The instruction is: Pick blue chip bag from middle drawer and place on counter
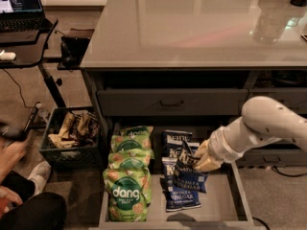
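Observation:
My gripper (200,163) reaches from the right over the open middle drawer (223,195). It is shut on a dark-blue Kettle chip bag (188,170) and holds it tilted, lifted a little above the other blue bags (180,195) that lie in a column on the drawer floor. Another blue bag (175,137) lies at the back of the drawer. The grey glossy counter (192,28) spans the top of the view, above the drawer.
Several green "dang" bags (128,176) fill the drawer's left side. A closed drawer front with a dark handle (171,103) is above. A black crate of snacks (72,138) stands on the floor at left, beside a laptop desk (21,37). A person's hand and leg (19,195) are at bottom left.

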Tool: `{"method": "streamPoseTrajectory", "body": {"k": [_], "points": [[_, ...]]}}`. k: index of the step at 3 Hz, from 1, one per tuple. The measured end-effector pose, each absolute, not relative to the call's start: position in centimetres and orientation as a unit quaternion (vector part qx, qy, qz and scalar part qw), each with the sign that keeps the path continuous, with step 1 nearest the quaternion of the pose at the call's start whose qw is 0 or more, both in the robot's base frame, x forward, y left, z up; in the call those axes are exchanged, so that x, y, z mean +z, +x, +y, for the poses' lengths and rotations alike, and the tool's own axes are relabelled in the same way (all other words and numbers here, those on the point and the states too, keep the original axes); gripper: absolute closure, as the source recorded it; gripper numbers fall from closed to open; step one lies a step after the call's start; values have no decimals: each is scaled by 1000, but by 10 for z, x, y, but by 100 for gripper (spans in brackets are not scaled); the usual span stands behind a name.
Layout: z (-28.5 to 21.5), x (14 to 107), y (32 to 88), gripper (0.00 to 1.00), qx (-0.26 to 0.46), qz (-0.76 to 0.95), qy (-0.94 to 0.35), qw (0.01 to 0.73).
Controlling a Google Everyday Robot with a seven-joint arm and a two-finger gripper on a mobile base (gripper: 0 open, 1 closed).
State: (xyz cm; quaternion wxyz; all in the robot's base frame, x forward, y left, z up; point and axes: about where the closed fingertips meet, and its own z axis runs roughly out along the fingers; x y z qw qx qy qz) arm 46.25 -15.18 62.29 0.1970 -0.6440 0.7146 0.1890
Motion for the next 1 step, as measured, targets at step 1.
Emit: {"method": "streamPoseTrajectory", "body": {"k": [1], "points": [[-152,626,465,100,187,714,-645,199]]}}
